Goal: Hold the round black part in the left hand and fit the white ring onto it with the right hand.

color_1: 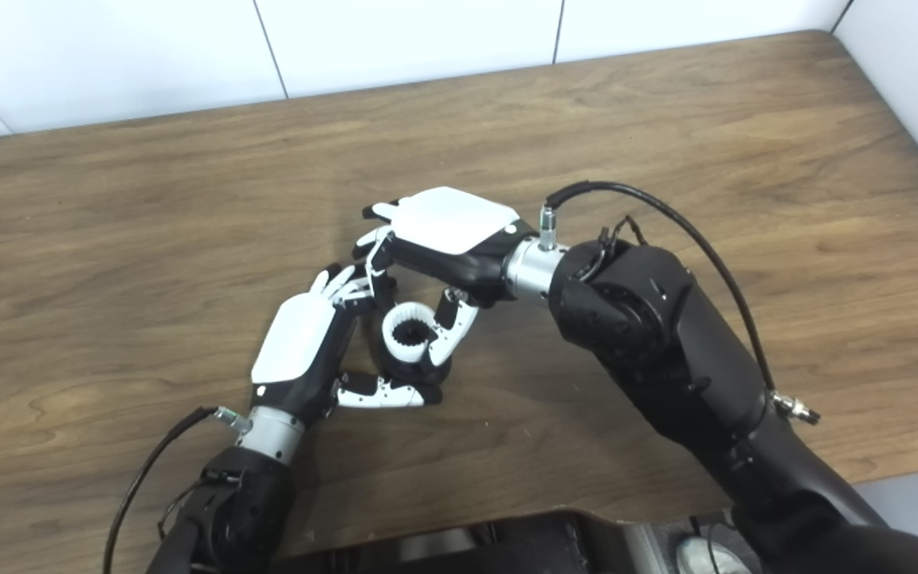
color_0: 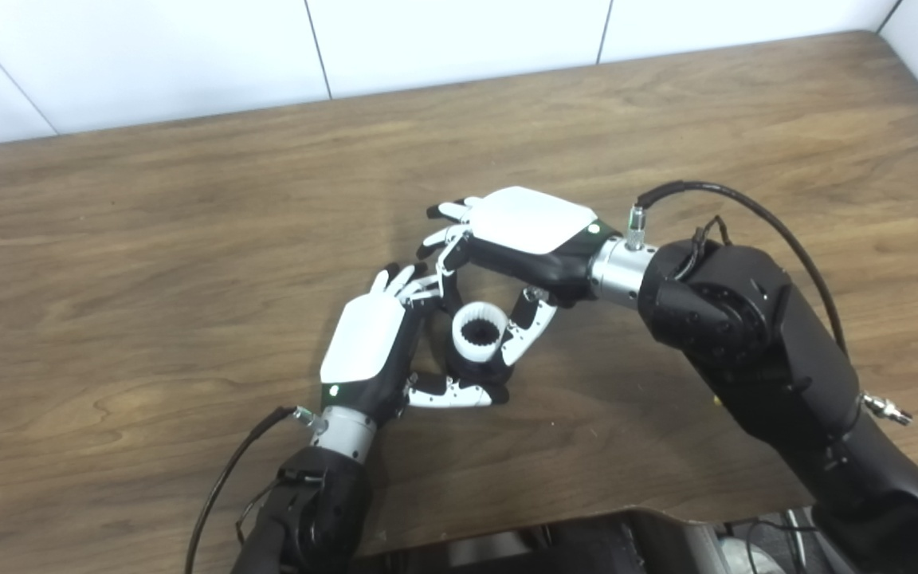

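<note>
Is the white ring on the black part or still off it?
On: the white ring sits atop the black part, both hands around them.

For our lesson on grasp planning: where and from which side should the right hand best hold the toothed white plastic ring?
Probably by its smooth outer wall, from the right and far side. The toothed white plastic ring stands open end up on the round black part, which the left hand flanks on the left; the right hand already pinches it so.
</note>
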